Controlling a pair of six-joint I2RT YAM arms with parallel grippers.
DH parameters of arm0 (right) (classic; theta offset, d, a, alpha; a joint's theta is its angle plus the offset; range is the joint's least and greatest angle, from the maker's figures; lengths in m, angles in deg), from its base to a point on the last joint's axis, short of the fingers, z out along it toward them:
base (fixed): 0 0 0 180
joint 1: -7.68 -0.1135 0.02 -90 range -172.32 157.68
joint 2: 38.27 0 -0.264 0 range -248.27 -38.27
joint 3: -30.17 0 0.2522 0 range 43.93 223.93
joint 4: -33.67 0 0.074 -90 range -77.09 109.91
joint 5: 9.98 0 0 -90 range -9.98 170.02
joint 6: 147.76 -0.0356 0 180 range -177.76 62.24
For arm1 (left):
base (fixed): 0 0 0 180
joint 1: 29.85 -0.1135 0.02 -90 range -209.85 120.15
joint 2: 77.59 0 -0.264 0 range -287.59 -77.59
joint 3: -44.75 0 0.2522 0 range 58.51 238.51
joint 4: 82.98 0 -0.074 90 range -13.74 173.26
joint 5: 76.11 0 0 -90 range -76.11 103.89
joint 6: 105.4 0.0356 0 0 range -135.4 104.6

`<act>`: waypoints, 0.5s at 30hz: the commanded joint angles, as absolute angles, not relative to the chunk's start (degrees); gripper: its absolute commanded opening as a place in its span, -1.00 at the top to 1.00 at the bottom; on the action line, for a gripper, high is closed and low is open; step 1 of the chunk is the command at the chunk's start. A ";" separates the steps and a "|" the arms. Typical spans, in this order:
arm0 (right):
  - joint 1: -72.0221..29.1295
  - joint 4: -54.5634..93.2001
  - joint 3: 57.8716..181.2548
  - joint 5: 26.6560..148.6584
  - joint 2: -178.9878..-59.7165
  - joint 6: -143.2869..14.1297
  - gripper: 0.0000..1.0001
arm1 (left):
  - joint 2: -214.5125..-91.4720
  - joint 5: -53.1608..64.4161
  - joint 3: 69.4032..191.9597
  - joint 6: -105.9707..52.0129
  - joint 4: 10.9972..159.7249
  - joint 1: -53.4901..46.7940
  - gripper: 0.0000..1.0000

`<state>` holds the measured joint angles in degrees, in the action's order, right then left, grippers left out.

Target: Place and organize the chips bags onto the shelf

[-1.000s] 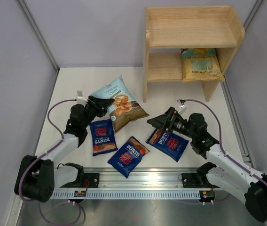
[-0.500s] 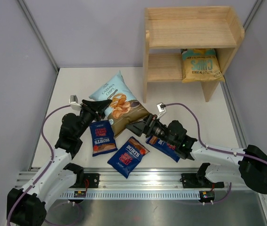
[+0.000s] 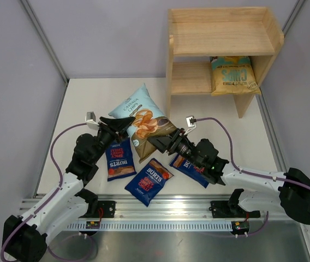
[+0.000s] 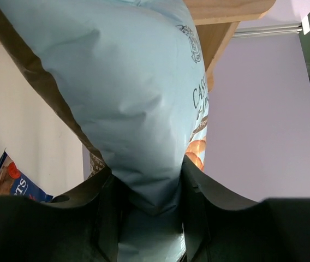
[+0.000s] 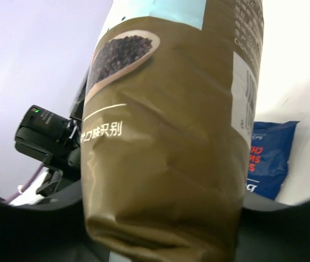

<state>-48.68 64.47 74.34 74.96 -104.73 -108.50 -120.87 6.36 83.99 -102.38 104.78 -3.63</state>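
Pale blue chips bag is pinched by the left hand, and its brown base by the right hand, near the bench centre.

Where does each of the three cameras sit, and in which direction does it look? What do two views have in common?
Top external: above and behind the robot, looking down on the table, the shelf, the left arm and the right arm.
Left wrist: on the left arm, looking along the left gripper, shut on the pale blue bag.
Right wrist: on the right arm, looking past the right gripper at that bag's brown base.
Shared: both wrist views show that bag.
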 commanded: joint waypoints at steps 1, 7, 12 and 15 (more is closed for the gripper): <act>-49.01 68.52 75.48 68.77 -100.95 -107.08 0.02 | -118.20 2.29 84.35 -100.14 108.05 -1.90 0.01; -48.92 65.10 75.04 68.24 -96.82 -103.47 0.33 | -114.51 5.44 86.98 -93.21 99.36 -1.81 -0.87; -48.05 59.48 73.38 63.32 -91.72 -101.97 0.39 | -109.50 11.85 90.32 -84.95 83.92 -1.90 -0.98; -45.50 56.57 71.45 62.00 -86.72 -103.37 0.40 | -106.60 17.12 91.99 -80.11 76.42 -1.99 -0.98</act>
<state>-47.74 56.67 72.40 67.15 -91.29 -104.05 -109.07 10.25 88.07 -88.59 86.11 -2.03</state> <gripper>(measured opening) 0.444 0.988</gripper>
